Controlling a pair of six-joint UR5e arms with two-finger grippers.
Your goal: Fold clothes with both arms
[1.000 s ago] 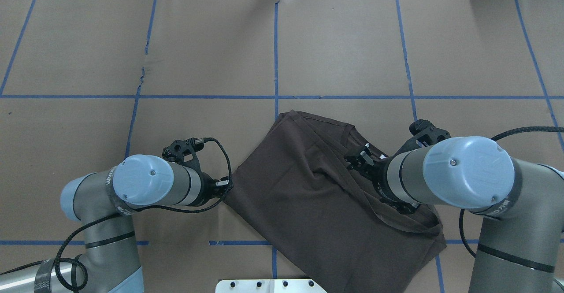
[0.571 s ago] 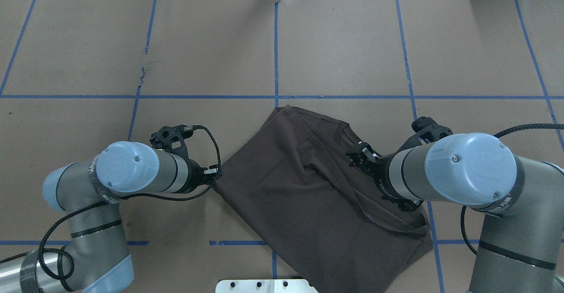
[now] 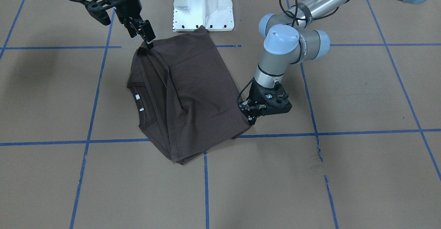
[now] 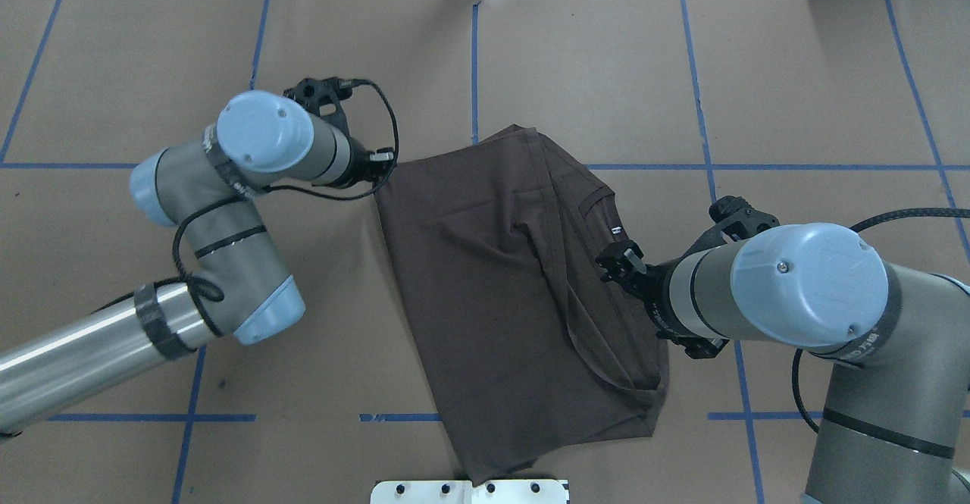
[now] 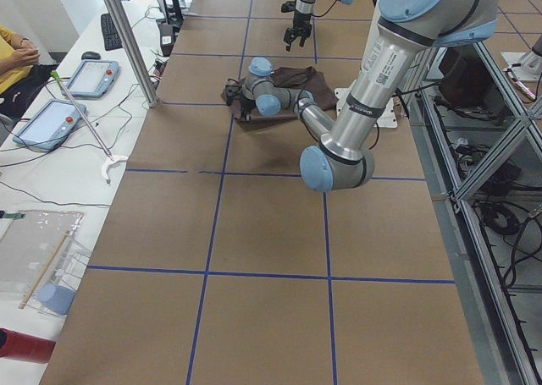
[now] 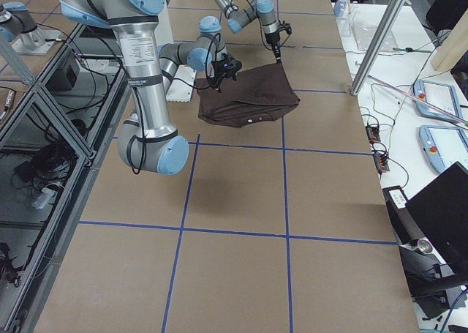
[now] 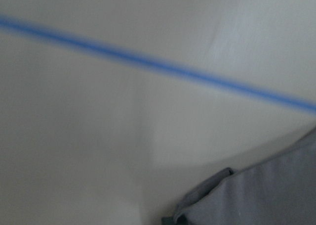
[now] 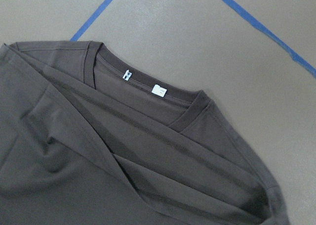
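Item: dark brown short-sleeved T-shirt [image 4: 485, 277], partly folded, lying on the brown papered table [image 4: 796, 95] near its robot-side edge. Likely light, limp and quick to crease; best taken at hems or corners. Left claw [image 3: 253, 116] is clamped on one corner. Right claw [image 3: 146, 38] hangs above the shirt, apparently empty; it is open, though how wide cannot be told.

T-shirt [image 4: 492, 277]: matt knit cloth, ribbed collar [image 8: 143, 77]. Table cover [image 4: 796, 72]: matt brown paper, taped lines [image 4: 474, 72]. Left arm [image 4: 227, 239], right arm [image 4: 871, 421]: satin metal tubes, smooth plastic caps [image 4: 807, 284].
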